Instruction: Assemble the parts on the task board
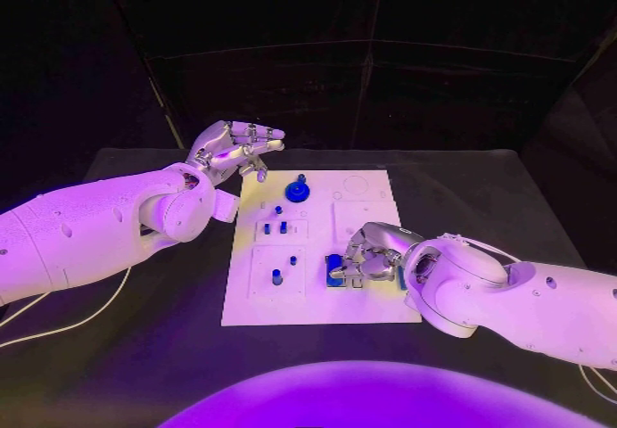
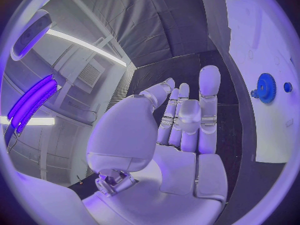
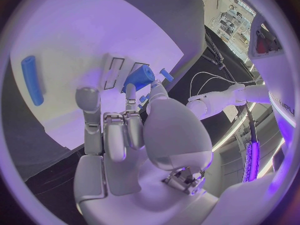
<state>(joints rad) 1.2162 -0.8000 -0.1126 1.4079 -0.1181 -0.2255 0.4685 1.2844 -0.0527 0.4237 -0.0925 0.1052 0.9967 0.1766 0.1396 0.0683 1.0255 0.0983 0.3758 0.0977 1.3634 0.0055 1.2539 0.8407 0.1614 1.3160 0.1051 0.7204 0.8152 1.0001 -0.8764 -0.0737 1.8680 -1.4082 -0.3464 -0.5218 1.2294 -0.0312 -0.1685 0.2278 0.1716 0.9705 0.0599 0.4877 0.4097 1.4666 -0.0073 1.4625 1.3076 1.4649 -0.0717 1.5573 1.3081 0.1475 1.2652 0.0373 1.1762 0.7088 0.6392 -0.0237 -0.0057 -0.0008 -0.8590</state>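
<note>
Seating a blue part at lower right of the task board | right hand: fingers closed on that part, apparently a cylinder | left hand: upper left, fingers loosely spread, holding nothing | gear: board's top, untouched | next: press straight down into socket.

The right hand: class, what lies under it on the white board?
Under the right hand a blue part shows at its fingertips on the board. The fingers cover how they meet it, so a grip can't be confirmed.
</note>
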